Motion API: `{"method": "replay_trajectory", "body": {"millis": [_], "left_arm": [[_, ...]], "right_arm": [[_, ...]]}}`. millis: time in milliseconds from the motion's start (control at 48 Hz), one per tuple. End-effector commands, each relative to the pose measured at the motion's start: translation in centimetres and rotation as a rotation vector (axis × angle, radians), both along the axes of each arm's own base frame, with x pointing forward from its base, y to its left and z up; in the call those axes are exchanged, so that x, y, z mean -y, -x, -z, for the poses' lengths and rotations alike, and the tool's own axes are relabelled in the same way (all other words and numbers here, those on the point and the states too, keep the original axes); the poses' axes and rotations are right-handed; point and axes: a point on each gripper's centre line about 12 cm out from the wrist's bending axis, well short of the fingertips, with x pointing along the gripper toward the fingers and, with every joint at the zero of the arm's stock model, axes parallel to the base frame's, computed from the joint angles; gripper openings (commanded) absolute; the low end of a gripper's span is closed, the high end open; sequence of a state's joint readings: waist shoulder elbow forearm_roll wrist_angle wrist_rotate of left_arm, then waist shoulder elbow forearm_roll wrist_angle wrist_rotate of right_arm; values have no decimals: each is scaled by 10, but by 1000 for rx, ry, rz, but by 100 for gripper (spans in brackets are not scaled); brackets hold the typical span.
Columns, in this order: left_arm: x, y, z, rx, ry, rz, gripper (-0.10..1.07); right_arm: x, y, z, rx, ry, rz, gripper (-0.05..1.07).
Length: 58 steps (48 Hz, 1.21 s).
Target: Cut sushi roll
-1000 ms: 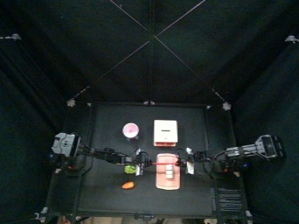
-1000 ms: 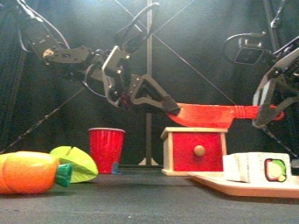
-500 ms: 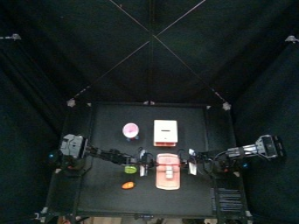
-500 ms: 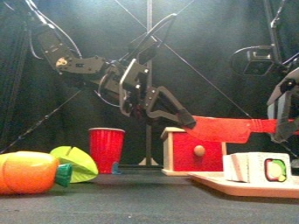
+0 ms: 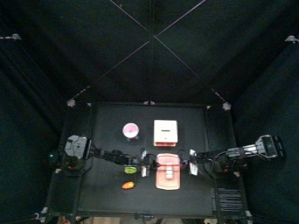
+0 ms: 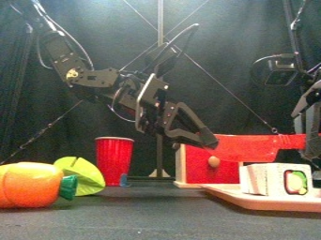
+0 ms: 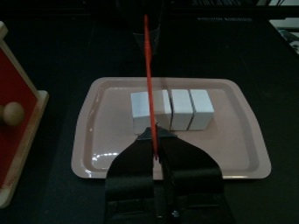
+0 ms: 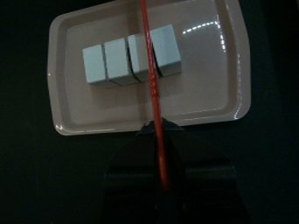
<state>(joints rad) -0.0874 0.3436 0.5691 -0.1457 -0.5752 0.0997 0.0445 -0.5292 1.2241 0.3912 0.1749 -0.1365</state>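
**Red blade is coming down onto the sushi roll**

Both arms are holding one red knife between them: the left end effector and the right end effector are each clenched on one end of it. Compared with a second ago, the blade is now lower, just over the sushi roll, which is lying on the pink tray on the counter. The cut seems to be starting.

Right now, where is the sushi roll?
In the left wrist view, the sushi roll lies on the pink tray, under the red blade; the top view shows it between both arms.
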Motion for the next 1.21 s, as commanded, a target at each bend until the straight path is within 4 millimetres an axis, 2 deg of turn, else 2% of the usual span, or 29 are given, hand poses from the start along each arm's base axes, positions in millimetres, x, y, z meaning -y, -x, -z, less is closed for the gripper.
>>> {"method": "replay_trajectory", "body": {"millis": [0,1188], "left_arm": [[1,-6,-10,32,-1,3,30],[-2,-9,-2,-11,5,-9,30]], "right_arm": [[0,-1,-2,7,-13,11,40],[7,-3,1,-4,-2,35,40]]}}
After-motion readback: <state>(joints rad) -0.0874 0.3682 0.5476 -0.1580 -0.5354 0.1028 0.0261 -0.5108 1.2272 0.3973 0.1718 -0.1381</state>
